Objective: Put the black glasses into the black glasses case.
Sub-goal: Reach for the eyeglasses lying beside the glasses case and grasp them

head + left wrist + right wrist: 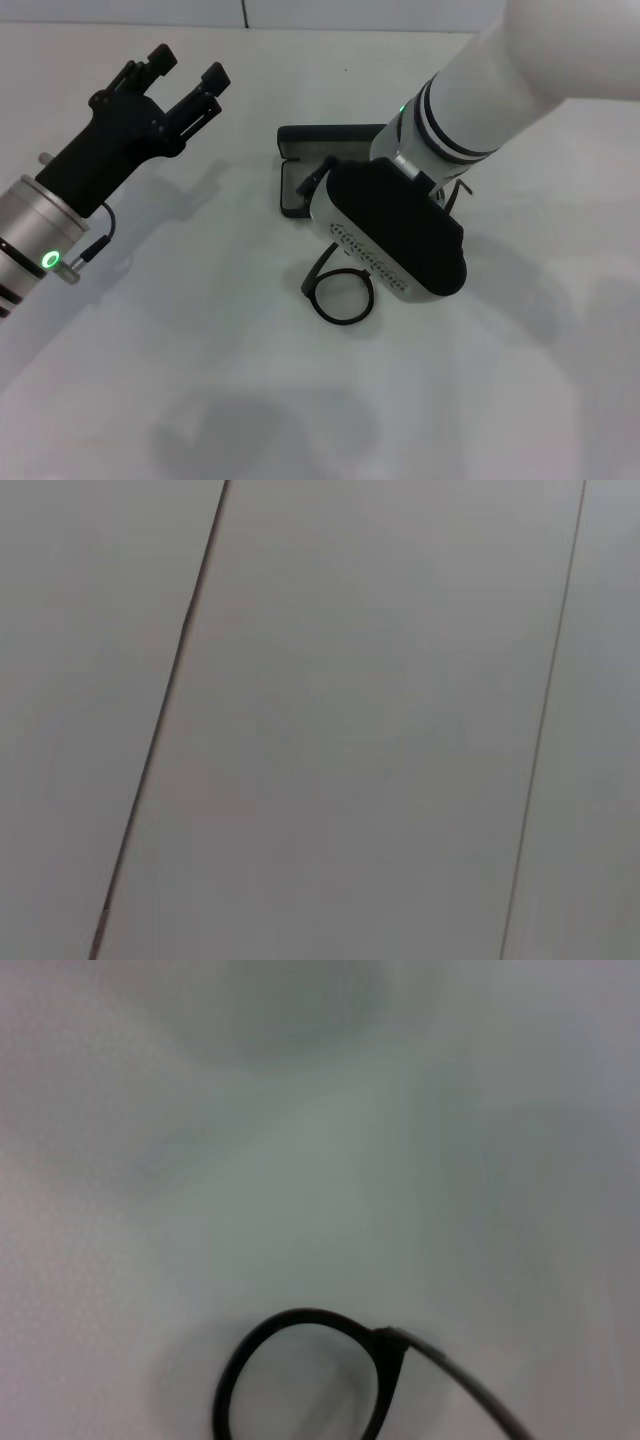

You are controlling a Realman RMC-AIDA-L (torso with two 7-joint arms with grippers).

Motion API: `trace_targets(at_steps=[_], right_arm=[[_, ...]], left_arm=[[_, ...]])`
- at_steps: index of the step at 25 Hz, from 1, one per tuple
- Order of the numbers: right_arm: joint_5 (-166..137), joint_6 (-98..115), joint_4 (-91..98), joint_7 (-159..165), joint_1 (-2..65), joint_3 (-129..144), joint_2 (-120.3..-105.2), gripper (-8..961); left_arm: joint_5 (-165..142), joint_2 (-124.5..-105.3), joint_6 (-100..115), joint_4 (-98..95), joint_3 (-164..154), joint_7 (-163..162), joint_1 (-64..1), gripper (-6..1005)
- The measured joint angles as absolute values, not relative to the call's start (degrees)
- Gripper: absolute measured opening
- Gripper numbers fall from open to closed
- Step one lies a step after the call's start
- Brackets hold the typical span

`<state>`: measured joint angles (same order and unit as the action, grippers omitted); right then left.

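Note:
The black glasses [341, 297] lie on the white table, one round lens showing below my right arm; the rest is hidden under it. The right wrist view shows that lens rim [300, 1316] and a temple arm close up. The black glasses case [318, 137] lies open behind them, mostly covered by the arm. My right gripper's black-and-white body [392, 232] hangs over the glasses and the case's front edge. Far to the left, my left gripper [188, 72] is raised and open, holding nothing.
The white table [200, 380] spreads in front and to both sides. A wall seam [245, 14] runs along its far edge. The left wrist view shows only grey panels [350, 730] with thin seams.

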<state>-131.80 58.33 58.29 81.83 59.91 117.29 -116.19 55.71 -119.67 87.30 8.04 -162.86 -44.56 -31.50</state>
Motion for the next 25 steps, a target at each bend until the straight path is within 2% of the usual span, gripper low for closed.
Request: trace_targets(at_steps=[5, 12, 25], right_arm=[[-131.95, 59.49, 59.22, 81.78, 59.44, 113.85, -116.2, 677], [-132.1, 65.16, 65.5, 81.47, 55.32, 100.96, -116.06, 676], [-115.71, 46.79, 80.78, 79.84, 33.19, 92.09, -116.22, 676]], left_arm=[[55.86, -119.56, 86.81, 8.26, -162.86, -44.49, -31.57, 804], [55.76, -119.48, 84.97, 8.27, -162.86, -44.69, -32.18, 802], [55.59, -118.77, 84.18, 8.66, -162.95, -44.96, -33.07, 802]])
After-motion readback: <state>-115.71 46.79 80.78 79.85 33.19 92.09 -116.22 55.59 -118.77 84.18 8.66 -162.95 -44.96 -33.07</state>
